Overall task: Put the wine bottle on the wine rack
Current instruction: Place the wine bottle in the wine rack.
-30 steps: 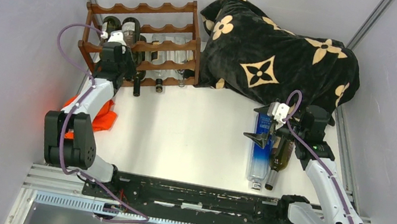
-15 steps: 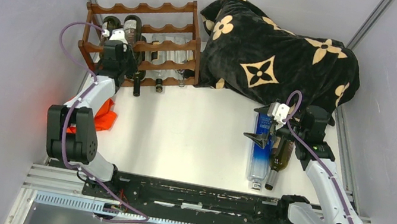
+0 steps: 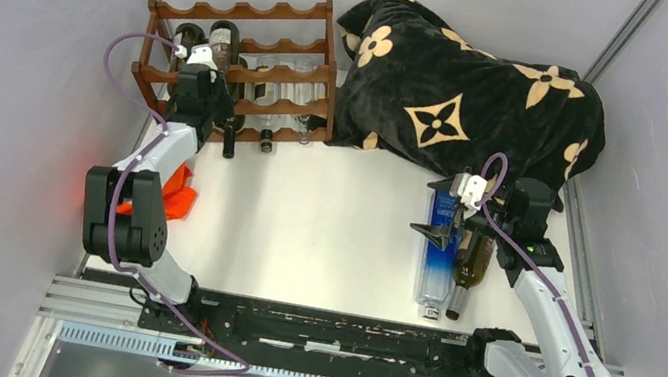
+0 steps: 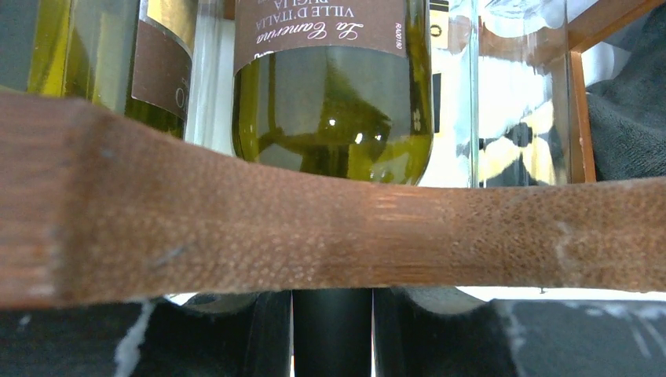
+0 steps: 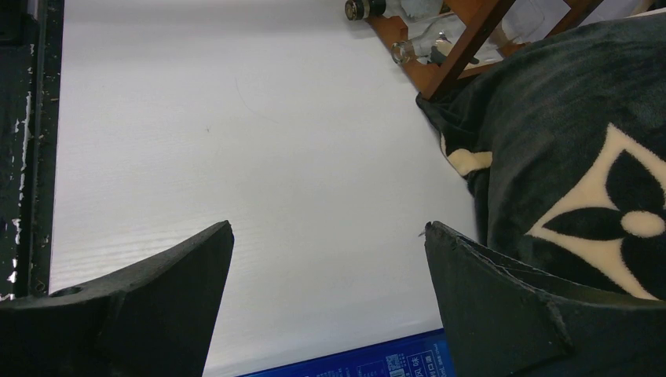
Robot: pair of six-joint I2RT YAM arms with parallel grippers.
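The dark reddish-brown wine rack stands at the back left with several bottles lying in it. My left gripper is against the rack's left front, shut on the dark neck of a wine bottle that runs in under a scalloped rail. The held bottle's olive-green labelled body lies past the rail, with another such bottle beside it. My right gripper is open and empty, hovering over a clear bottle with a blue label beside a brown bottle on the table. The wide-open right gripper shows white tabletop between its fingers.
A black blanket with beige flower shapes is heaped at the back right, touching the rack's right end; it also fills the right side of the right wrist view. An orange object lies by the left arm. Grey walls close in both sides.
My left arm has reached a little farther towards the rack, carrying the held bottle deeper in. The right arm and its bottles have not moved.
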